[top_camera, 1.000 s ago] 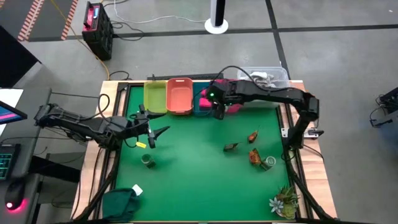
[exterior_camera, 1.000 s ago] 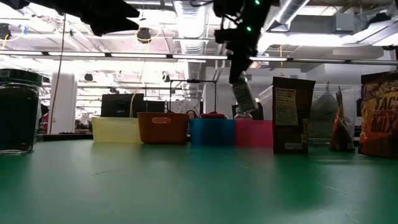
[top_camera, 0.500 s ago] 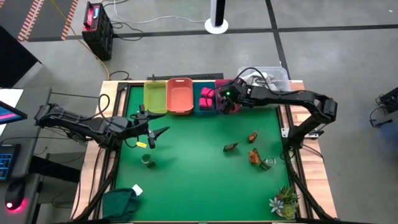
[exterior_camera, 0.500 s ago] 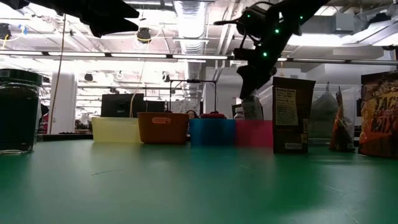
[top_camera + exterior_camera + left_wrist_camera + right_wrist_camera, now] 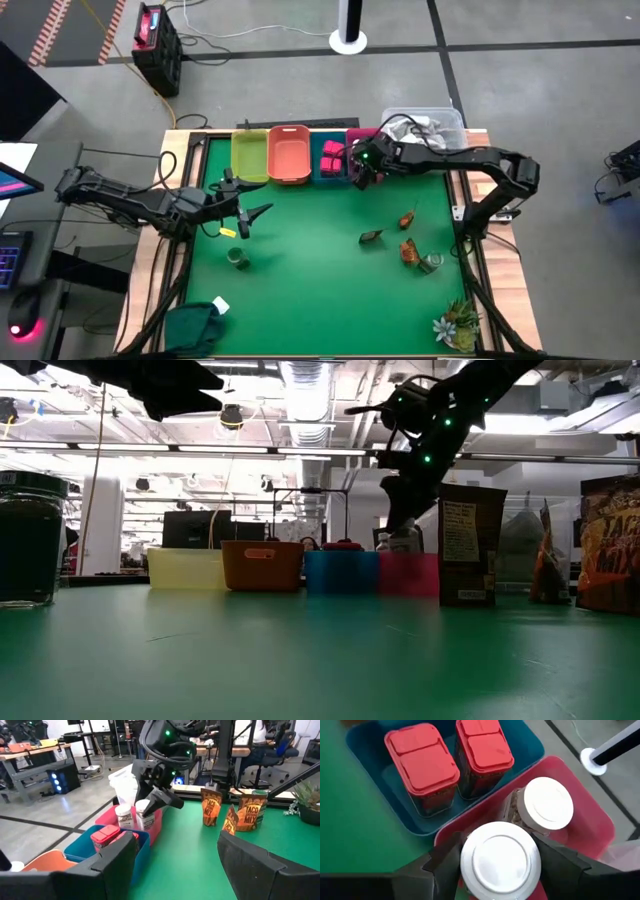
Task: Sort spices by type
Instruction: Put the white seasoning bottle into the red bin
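Observation:
My right gripper (image 5: 366, 170) is at the far edge, opening around a white-capped jar (image 5: 500, 857) that is partly inside the pink bin (image 5: 590, 827), beside a second white-capped jar (image 5: 546, 802). Two red-lidded boxes (image 5: 422, 765) stand in the blue bin (image 5: 370, 755). My left gripper (image 5: 245, 217) hovers open over the left of the table, above a dark green jar (image 5: 238, 258) that stands on the mat. Brown-orange pouches (image 5: 409, 251) and another jar (image 5: 431, 262) are on the mat at right. My right gripper is letting go of the jar just below its white cap (image 5: 500, 857), with one finger (image 5: 445, 865) on each side. The fingers come from above, slanting down from the table's right. The jar stays upright with its lower part inside the pink bin (image 5: 157, 822); whether its base rests there, I cannot tell.
Yellow (image 5: 250, 155) and orange (image 5: 289, 153) bins stand left of the blue one along the far edge. A clear tub (image 5: 425, 122) is behind the pink bin. A spiky plant (image 5: 458, 325) is at the near right corner and a green cloth (image 5: 195, 325) at the near left.
My right gripper has carried the white-capped jar from above the blue bin toward the table's right and then down into the pink bin. The jar, tilted a second ago, now stands upright beside the other jar.

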